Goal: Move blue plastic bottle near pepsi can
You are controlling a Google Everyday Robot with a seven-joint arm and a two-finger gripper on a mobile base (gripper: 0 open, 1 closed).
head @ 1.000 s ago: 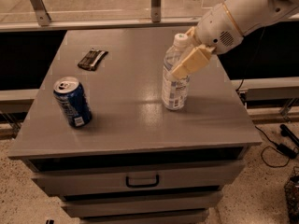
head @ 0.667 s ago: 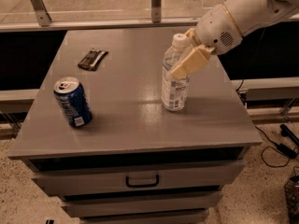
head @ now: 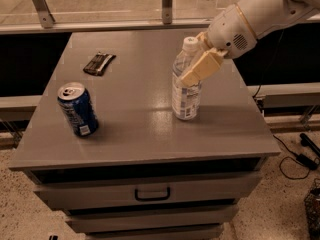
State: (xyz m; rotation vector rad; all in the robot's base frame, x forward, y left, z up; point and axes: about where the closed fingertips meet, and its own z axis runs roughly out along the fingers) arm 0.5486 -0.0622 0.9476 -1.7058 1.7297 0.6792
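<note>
Landmark: the grey flat-topped drawer cabinet, its worktop.

Count on the worktop: three things.
- One tall clear plastic water bottle with white screw cap and pale blue-and-white label. Upright, right of the worktop's middle, base on the surface.
- One short blue aluminium pepsi can with silver top and pull tab. Stands at a slight tilt near the worktop's left front edge, well apart from the bottle.
- One flat dark snack wrapper. Lies at the worktop's left rear, behind the can, touching neither of the others.

One arm: white, bulky, comes in over the worktop's right rear corner. One claw, beige, up against the bottle's upper half just under the cap. One broad beige finger lies diagonally across the bottle's near side; a bit of the other shows beside the cap on the far side. The bottle sits between them, so the claw looks clamped on the bottle's shoulder.

Under the worktop: drawer fronts stacked; the top one has one dark handle at its middle.

Behind the worktop: a rail with metal posts in front of a pale floor. Right of the cabinet: black cables on speckled floor.
</note>
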